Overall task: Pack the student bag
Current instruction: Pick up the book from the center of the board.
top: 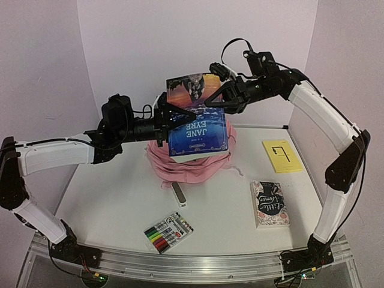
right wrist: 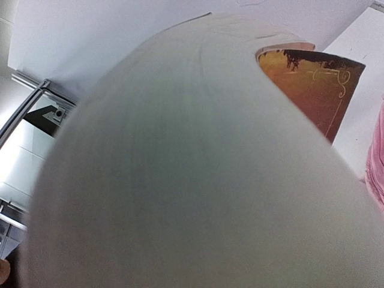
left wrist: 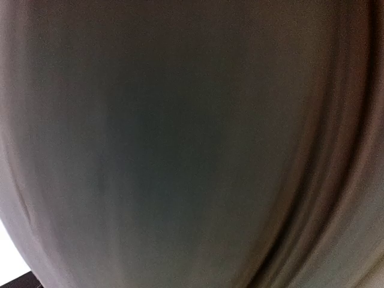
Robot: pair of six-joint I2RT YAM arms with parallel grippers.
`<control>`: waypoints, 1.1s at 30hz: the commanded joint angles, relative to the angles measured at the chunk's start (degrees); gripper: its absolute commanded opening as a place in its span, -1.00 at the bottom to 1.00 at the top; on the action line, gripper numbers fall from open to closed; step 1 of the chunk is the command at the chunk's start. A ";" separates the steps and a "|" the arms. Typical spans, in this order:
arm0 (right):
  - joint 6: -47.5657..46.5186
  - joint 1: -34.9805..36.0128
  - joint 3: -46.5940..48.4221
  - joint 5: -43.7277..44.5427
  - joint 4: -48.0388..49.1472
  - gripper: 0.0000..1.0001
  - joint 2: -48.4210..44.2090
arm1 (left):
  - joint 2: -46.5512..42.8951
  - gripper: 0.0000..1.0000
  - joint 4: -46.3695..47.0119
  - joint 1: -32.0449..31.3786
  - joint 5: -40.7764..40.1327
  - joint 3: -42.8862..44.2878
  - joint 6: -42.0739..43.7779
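Pale walls [top: 180,36] close in a white counter [top: 108,198]. The right fingers [top: 215,101] are clenched on the far right corner of a book [top: 198,135], holding it tilted in the air. The right wrist view is almost filled by the book's pale page block [right wrist: 180,180], with a strip of orange cover [right wrist: 312,90] beyond it.

The left fingers [top: 172,117] sit at the book's left edge and look released, spread apart. The left wrist view shows only a dark blurred surface [left wrist: 192,144] pressed close to the lens, so whether they touch the book cannot be told.

The bag [top: 192,171] lies crumpled on the counter directly under both sets of fingers and under the book, and a pink sliver of it [right wrist: 377,162] shows at the edge of the right wrist view.

A small white bar [top: 179,195] lies just nearer than the bag. A pack of markers [top: 169,232] is nearer again, well below the left fingers. A second book [top: 269,204] lies flat below and to the right of the right fingers, and a yellow pad [top: 282,156] lies farther back beside it.
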 commanded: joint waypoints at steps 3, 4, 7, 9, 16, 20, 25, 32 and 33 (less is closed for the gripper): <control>5.66 3.35 7.24 -6.45 13.73 -1.00 -1.01 | 2.41 0.99 -1.09 -1.10 3.13 -0.30 0.33; 6.70 3.56 7.20 -6.32 14.63 -1.00 -1.06 | 3.69 0.99 0.22 -1.10 4.46 0.16 -0.65; 10.58 3.69 7.19 -6.01 19.03 -1.00 -1.07 | 5.27 0.99 1.95 -1.09 6.50 0.25 -2.28; 13.69 3.72 7.19 -5.93 21.95 -1.00 -1.07 | 3.89 0.99 2.47 -1.01 5.50 -1.90 -2.21; 16.30 3.70 3.49 -4.71 26.06 -1.00 -2.17 | -5.38 0.99 -9.09 -0.59 -0.18 -6.55 3.30; 16.80 3.61 1.84 -4.16 27.27 -1.00 -2.30 | -8.72 0.99 -14.86 -0.57 -1.79 -6.28 5.42; 17.72 3.60 1.79 -4.08 28.28 -1.00 -2.07 | -14.94 0.99 -20.90 -0.17 -5.47 -8.54 6.27; 24.31 3.70 -0.45 -3.76 34.54 -1.00 -2.13 | -19.45 0.99 -22.93 0.34 -7.49 -10.61 7.11; 27.59 3.75 -1.93 -3.84 38.61 -1.00 -2.38 | -18.75 0.99 -21.76 0.32 -6.93 -10.17 7.12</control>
